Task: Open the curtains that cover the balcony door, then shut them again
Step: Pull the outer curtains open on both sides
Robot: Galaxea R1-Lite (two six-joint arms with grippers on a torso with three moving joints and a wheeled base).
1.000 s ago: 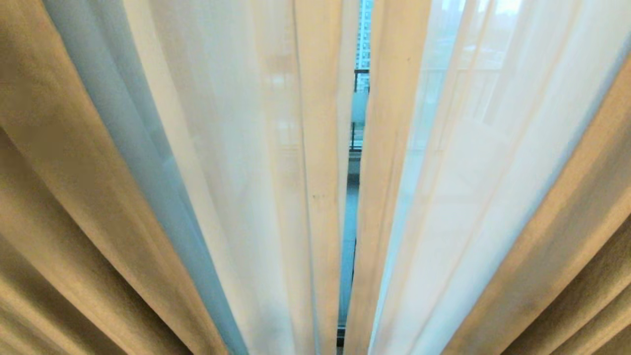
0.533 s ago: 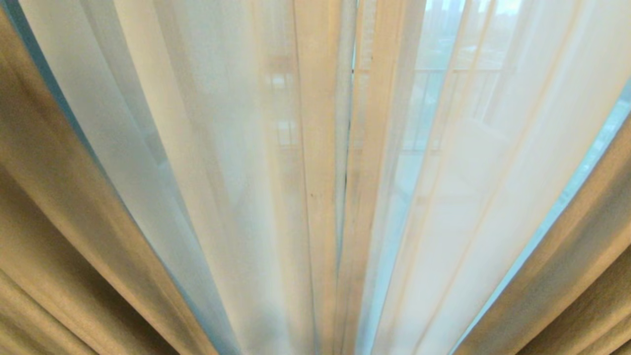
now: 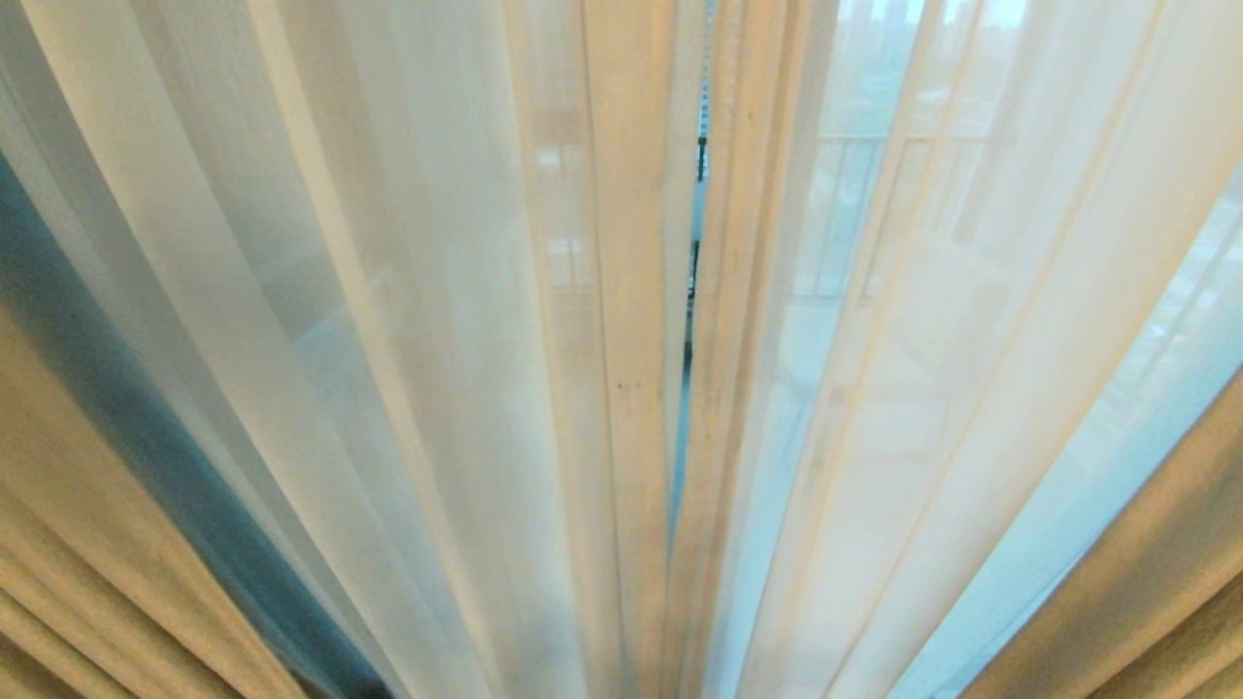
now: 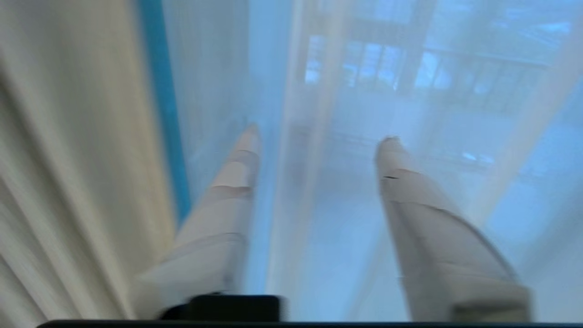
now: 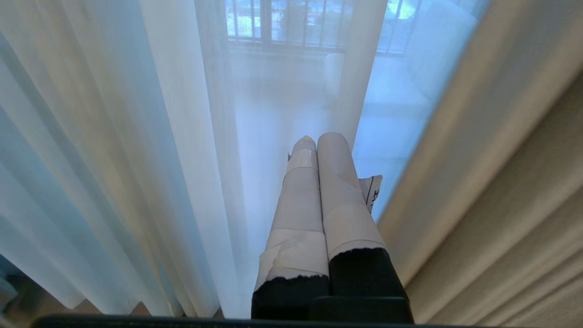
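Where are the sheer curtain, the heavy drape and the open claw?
Sheer [image 3: 408, 320], head view, a pale fold left of the middle gap.
Drape [image 3: 87, 544], head view, its beige pleats lower left.
Left gripper [image 4: 319, 141], left wrist view, between its spread fingertips.

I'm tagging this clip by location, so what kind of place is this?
Probably a high-rise flat's balcony doorway: floor-length sheers with beige drapes outside them, and a balcony railing showing through the fabric.

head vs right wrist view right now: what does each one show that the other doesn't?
Head only: the thin gap where the two sheer panels meet at centre, and the left beige drape; no arm.
Right wrist only: the right pincer, shut and empty, beside the sheers.
Both: white sheers, the right beige drape, and railing bars showing through.
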